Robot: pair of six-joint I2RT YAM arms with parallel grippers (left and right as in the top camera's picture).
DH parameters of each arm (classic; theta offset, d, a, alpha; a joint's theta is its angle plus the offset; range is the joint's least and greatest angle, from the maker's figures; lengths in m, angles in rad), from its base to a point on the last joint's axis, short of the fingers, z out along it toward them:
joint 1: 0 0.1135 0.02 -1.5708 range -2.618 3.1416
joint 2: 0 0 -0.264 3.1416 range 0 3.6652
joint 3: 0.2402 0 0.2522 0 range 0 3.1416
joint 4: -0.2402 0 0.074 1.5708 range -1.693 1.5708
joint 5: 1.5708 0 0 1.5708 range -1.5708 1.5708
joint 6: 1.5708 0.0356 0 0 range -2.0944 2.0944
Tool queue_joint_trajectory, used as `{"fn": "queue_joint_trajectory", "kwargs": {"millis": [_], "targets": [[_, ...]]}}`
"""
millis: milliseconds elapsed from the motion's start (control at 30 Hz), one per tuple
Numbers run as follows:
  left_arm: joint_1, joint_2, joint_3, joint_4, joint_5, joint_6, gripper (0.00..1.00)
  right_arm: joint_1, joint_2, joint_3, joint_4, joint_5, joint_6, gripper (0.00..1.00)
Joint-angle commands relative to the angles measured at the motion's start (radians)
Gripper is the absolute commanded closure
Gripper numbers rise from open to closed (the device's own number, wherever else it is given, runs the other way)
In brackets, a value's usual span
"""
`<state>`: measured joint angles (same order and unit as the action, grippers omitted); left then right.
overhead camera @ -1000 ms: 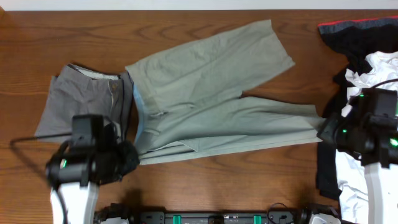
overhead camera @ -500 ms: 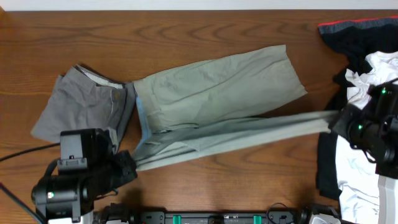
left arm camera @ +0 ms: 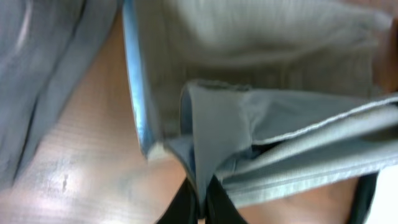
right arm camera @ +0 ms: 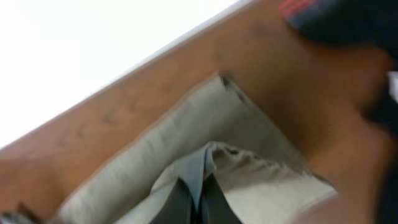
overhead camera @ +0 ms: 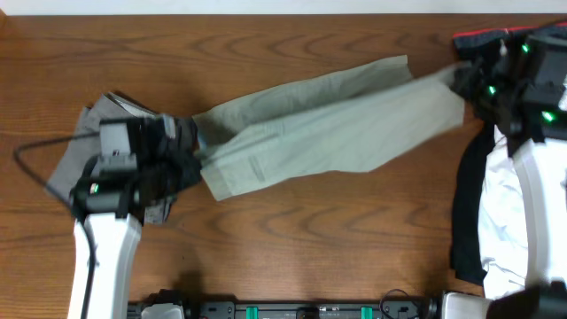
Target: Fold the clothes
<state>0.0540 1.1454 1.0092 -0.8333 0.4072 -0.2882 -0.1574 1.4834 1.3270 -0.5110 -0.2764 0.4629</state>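
- Jaws of the left gripper (overhead camera: pixel 190 144) are pressed together on the waistband end of the khaki shorts (overhead camera: pixel 328 133); its wrist view shows the black fingertips (left arm camera: pixel 186 202) pinching a bunched fold beside the light blue lining.
- Jaws of the right gripper (overhead camera: pixel 461 80) are likewise closed on the hem end of the same shorts, with cloth caught between the dark fingers (right arm camera: pixel 177 202); both wrist views are blurred.
- The grey shorts (overhead camera: pixel 60 175) near the table's (overhead camera: pixel 266 53) left edge are mostly hidden under the left arm (overhead camera: pixel 106 239); only their fringes show.
- The right arm (overhead camera: pixel 540 204) covers part of the white T-shirt (overhead camera: pixel 498 213); the black garment (overhead camera: pixel 469 221) with red trim is cut off at the right edge.
- The shorts' long axis runs left to right, rising towards the far right corner; the waistband is at the left and the hems at the right.
- Half a second earlier the near leg lay stretched apart from the far one; now it lies over it, and both grippers sit farther from the near edge.
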Motion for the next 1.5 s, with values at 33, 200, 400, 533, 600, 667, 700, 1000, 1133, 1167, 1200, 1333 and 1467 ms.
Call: {"fn": "queue_joint_trajectory", "kwargs": {"millis": [33,200,400,533,600,667,700,1000,1133,1167,1200,1333,1467], "targets": [[0.016,0.122,0.008,0.090,-0.106,0.033,0.94,-0.024,0.116,0.023,0.201,0.005,-0.006,0.99],[0.016,0.252,0.008,0.239,-0.151,0.033,0.94,-0.013,0.243,0.023,0.419,-0.056,0.088,0.99],[0.016,0.351,0.008,0.383,-0.197,0.033,0.94,0.036,0.378,0.023,0.558,-0.068,0.110,0.99],[0.016,0.392,0.008,0.470,-0.203,0.033,0.94,0.062,0.470,0.023,0.650,-0.068,0.145,0.99],[0.016,0.411,0.008,0.501,-0.203,0.034,0.94,0.068,0.510,0.023,0.690,-0.067,0.179,0.98],[0.014,0.437,0.008,0.531,-0.202,0.052,0.93,0.071,0.553,0.023,0.723,-0.061,0.224,0.97],[0.015,0.451,0.008,0.540,-0.202,0.052,0.93,0.072,0.571,0.023,0.740,-0.061,0.241,0.97],[0.014,0.559,0.008,0.633,-0.142,0.051,0.90,0.071,0.643,0.023,0.838,-0.027,0.270,0.97],[0.014,0.572,0.008,0.664,-0.143,0.047,0.87,0.072,0.643,0.023,0.867,0.012,0.270,0.97],[0.014,0.572,0.008,0.672,-0.143,0.048,0.83,0.074,0.643,0.023,0.872,0.024,0.270,0.96],[0.014,0.572,0.008,0.682,-0.143,0.048,0.75,0.076,0.643,0.023,0.880,0.027,0.270,0.95],[0.016,0.566,0.009,0.703,-0.143,0.044,0.41,0.078,0.643,0.023,0.911,0.012,0.269,0.58],[0.021,0.516,0.009,0.637,-0.106,0.036,0.36,0.064,0.639,0.024,0.906,-0.129,0.225,0.34]]}}
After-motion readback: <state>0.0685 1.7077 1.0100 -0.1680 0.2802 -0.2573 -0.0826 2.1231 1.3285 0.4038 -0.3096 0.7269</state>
